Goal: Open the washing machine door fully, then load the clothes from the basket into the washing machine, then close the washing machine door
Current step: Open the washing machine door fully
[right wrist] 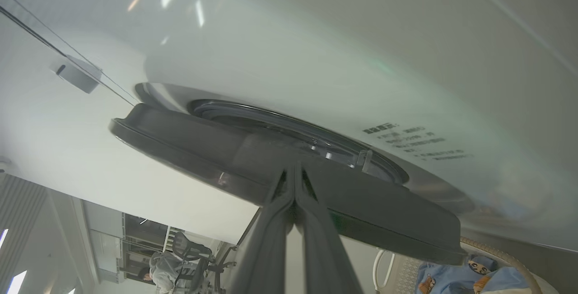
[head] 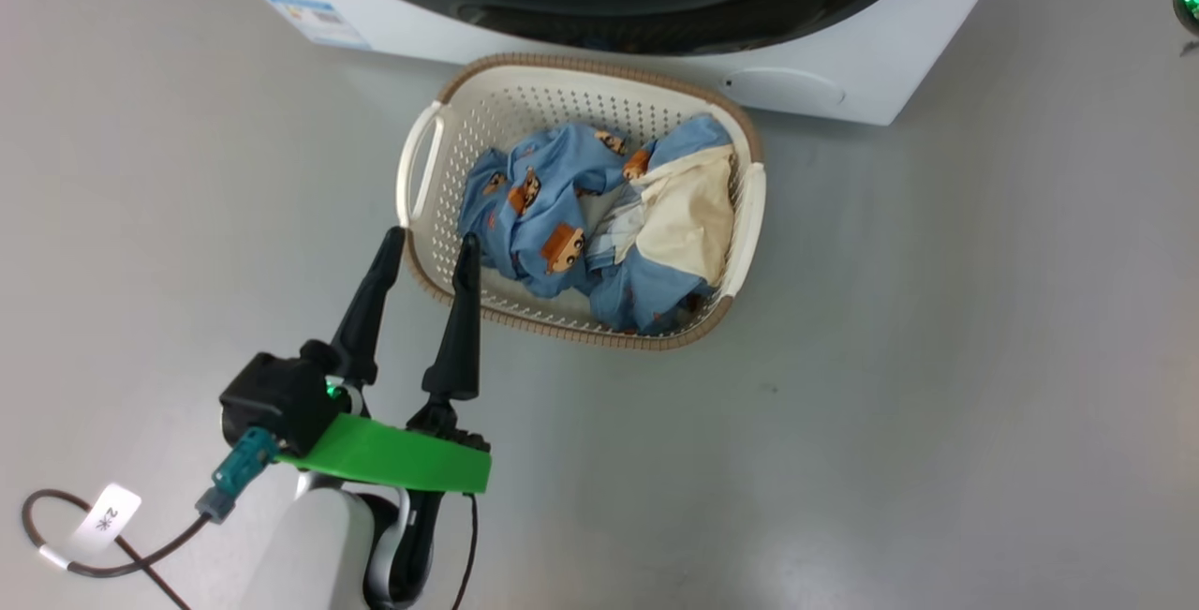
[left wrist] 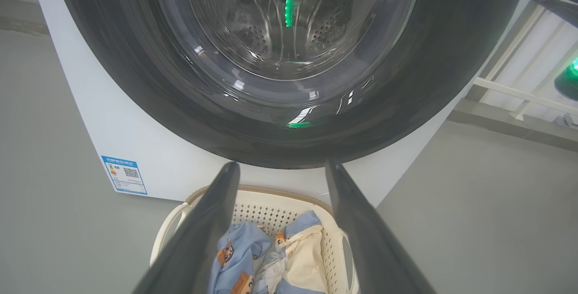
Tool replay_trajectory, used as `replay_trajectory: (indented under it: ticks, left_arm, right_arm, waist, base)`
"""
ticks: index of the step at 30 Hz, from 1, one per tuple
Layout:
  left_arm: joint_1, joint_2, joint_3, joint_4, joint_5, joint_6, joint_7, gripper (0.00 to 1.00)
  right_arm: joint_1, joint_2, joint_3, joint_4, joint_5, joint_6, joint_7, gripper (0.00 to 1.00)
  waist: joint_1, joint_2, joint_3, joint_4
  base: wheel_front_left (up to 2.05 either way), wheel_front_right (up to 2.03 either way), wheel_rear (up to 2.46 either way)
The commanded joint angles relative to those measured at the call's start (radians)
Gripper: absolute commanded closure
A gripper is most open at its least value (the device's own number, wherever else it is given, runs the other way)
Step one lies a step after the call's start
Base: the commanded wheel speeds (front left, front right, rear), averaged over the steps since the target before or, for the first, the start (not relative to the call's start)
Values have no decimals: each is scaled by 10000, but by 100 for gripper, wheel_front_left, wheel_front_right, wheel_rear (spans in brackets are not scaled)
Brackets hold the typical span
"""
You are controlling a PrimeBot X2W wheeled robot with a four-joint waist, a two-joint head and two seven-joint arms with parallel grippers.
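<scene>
The white washing machine [head: 843, 76] stands at the top of the head view, its black-rimmed washing machine door [head: 656, 20] facing the floor space. The basket [head: 581, 62] sits on the floor right in front of it. Inside lie the clothes [head: 553, 207], light blue with orange-brown figures, and a cream piece [head: 693, 216]. My left gripper [head: 431, 240] hangs open over the basket's near-left rim with nothing between its fingers. In the right wrist view my right gripper [right wrist: 294, 167] is shut, its tips against the black rim of the door [right wrist: 189, 145], which stands slightly ajar from the machine's front [right wrist: 271, 59].
Grey floor surrounds the basket on the left, right and near side. A blue label sticker [left wrist: 124, 174] marks the machine's lower left corner. A cable with a white tag [head: 103, 516] trails by my left arm. An office chair [right wrist: 189, 249] stands far off.
</scene>
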Motion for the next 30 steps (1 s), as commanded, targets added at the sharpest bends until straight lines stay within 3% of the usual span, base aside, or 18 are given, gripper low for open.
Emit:
replay_trajectory:
  ticks: [1, 30]
  left_arm:
    - [-195, 153, 202, -326, -147, 71, -65, 0]
    - [-616, 153, -296, -604, -594, 291, -65, 0]
  right_arm:
    - [-225, 90, -107, -181, -48, 56, 202, 100]
    - [-1177, 581, -131, -210, -1084, 56, 1017, 100]
  waist:
    - [-1, -1, 304, 190]
    - [-1, -1, 901, 562]
  base:
    - [0, 0, 0]
    - [0, 0, 0]
